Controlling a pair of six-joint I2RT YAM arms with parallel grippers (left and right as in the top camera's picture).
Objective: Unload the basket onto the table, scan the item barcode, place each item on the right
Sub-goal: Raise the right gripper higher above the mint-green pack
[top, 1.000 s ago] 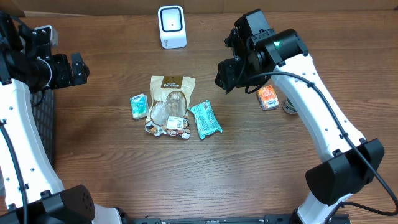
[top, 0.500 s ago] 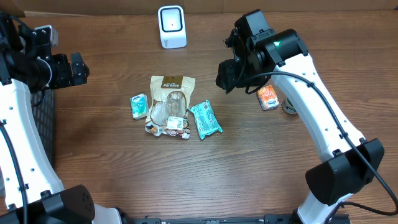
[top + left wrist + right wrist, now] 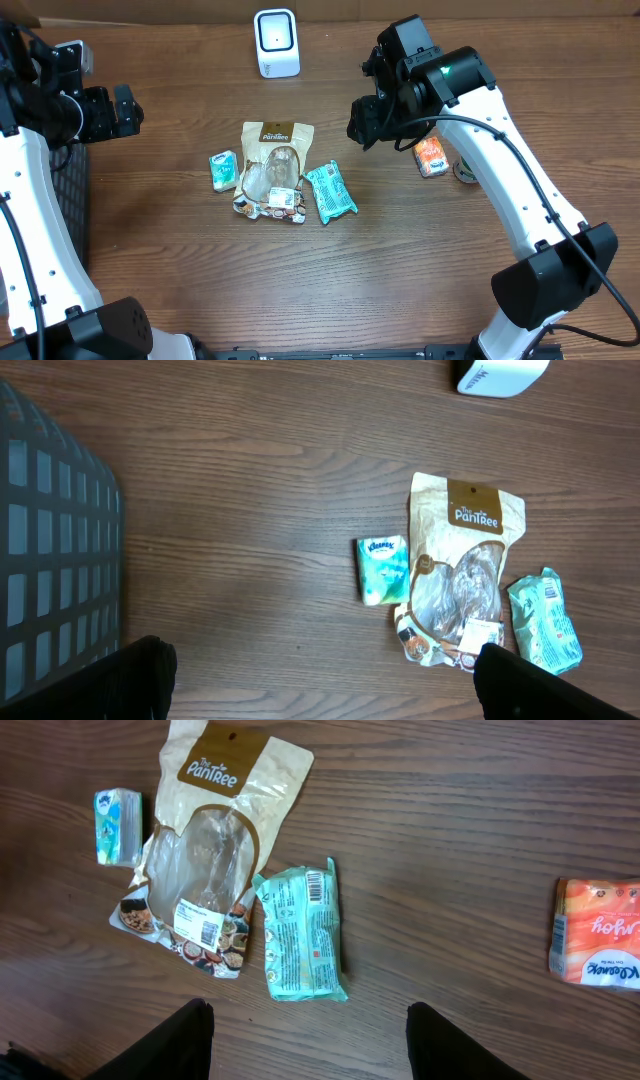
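Mint-green foil marks what I judge to be the likely candidate for scanning: the mint-green snack packet (image 3: pixel 302 932) lies flat on the wooden tabletop (image 3: pixel 400 260), just right of the Pantree pouch (image 3: pixel 213 845) and touching its lower corner, with its barcode (image 3: pixel 319 887) facing up near the top edge. The right gripper (image 3: pixel 308 1045) hovers above and slightly to the right of it, its fingers apart with nothing between them. The left gripper (image 3: pixel 318 680) hangs far out on the left side, spread wide and empty. The packet looks light, thin and crinkly. It should flex and may slip between the pads, so a pinch across its narrow width near the lower end, away from the printed code, seems wisest. That would leave the bars uncovered and fairly flat when turned toward the white scanner (image 3: pixel 276 42) at the back of the tabletop. A grip on a sealed end seam could hold better than one on the puffed middle. A small Kleenex pack (image 3: pixel 118 825) sits left of the pouch, and an orange tissue pack (image 3: pixel 597 947) lies well apart to the right.
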